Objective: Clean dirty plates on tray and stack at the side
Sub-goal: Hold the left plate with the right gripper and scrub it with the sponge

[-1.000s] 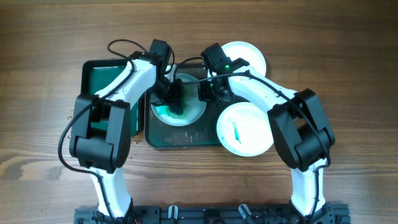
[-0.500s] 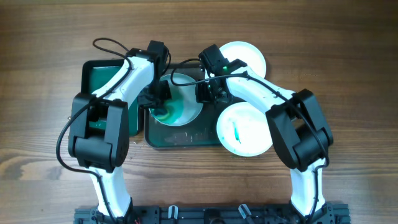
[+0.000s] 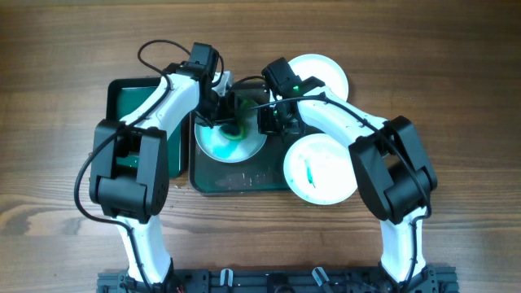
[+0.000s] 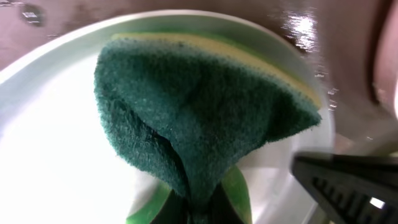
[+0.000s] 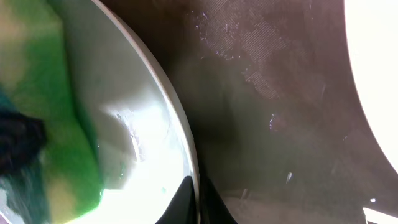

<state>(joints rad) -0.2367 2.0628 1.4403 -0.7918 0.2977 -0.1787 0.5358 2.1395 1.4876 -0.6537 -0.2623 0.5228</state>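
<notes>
Left arm bent in over tray point(image 3: 244, 181), left gripper point(image 3: 225, 112) clamped on sponge point(image 4: 199, 112), pressing it on plate point(image 3: 213, 146) in tray. Right gripper point(image 3: 269, 120) pinches that plate's rim; only right wrist view confirms the grip. Sponge's yellow layer shows from both wrists.

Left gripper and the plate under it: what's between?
A green-and-yellow sponge, pinched by the left gripper, resting on the plate. Clearest in the left wrist view.
</notes>
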